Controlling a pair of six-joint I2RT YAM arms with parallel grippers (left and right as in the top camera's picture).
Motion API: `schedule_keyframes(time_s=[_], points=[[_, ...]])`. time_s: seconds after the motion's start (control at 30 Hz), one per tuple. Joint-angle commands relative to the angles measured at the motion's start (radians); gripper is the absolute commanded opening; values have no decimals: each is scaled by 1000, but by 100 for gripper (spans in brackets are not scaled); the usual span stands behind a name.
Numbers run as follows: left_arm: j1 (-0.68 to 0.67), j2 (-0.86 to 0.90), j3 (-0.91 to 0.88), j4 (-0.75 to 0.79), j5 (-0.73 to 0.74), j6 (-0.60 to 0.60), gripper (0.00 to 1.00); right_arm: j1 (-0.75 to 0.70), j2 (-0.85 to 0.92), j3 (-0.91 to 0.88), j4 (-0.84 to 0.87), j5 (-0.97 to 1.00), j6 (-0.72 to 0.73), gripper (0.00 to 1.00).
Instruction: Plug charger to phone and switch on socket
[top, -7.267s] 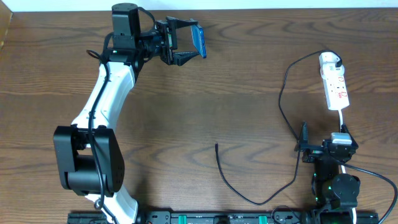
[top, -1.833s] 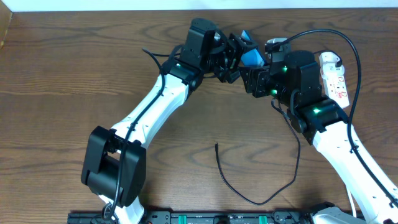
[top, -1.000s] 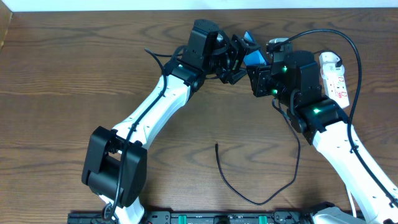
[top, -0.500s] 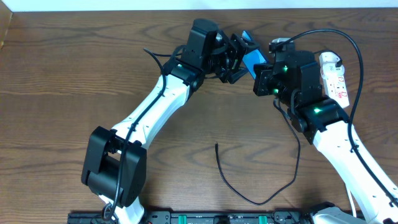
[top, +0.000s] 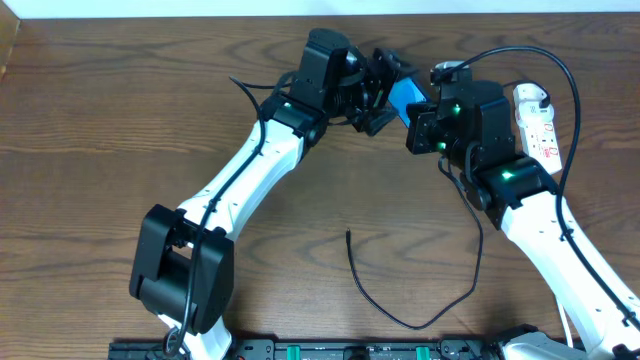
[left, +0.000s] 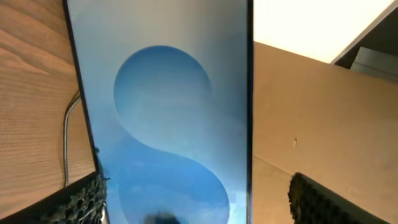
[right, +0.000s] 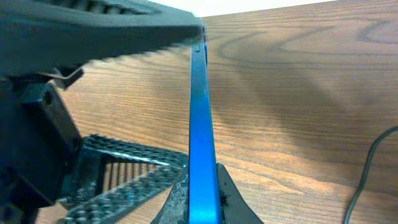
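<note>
The phone, its screen bright blue, hangs in the air between both arms above the table's far middle. My right gripper is shut on its lower end; in the right wrist view the phone shows edge-on, pinched between my fingers. My left gripper stands open around it: in the left wrist view the phone fills the frame, with the right pad clearly apart from its edge. The charger lies loose on the table, its tip pointing away from me. The socket lies at the far right.
The charger's cable runs up under my right arm toward its black plug on the socket. Thicker black robot cables arch over my right arm. Bare wood table stretches to the left.
My right gripper has shut on the phone's lower end. My left gripper's jaws have widened and let go of the phone's sides. Both arms have moved a long way.
</note>
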Motion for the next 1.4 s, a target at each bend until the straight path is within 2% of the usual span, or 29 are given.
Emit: schedule_keyframes(time_s=[0.0, 0.17, 0.43, 0.63, 0.73, 0.8, 0.97, 1.37], points=[[42, -25, 10, 2, 63, 14, 93, -47, -14, 26, 13, 5, -1, 1], [91, -51, 10, 3, 93, 47, 93, -102, -14, 26, 21, 4, 100, 1], [181, -92, 10, 2, 93, 69, 93, -171, -15, 26, 42, -114, 470, 1], [241, -92, 10, -2, 101, 69, 93, -171, -15, 26, 126, -243, 731, 1], [249, -92, 10, -2, 100, 69, 93, -170, -15, 26, 200, -318, 798, 1], [248, -92, 10, -2, 89, 69, 93, -168, -15, 26, 255, -367, 892, 1], [246, -92, 10, -2, 66, 69, 93, -148, -15, 26, 266, -394, 1125, 1], [196, -92, 10, -1, -22, 68, 93, -79, -15, 26, 351, -393, 1295, 1]])
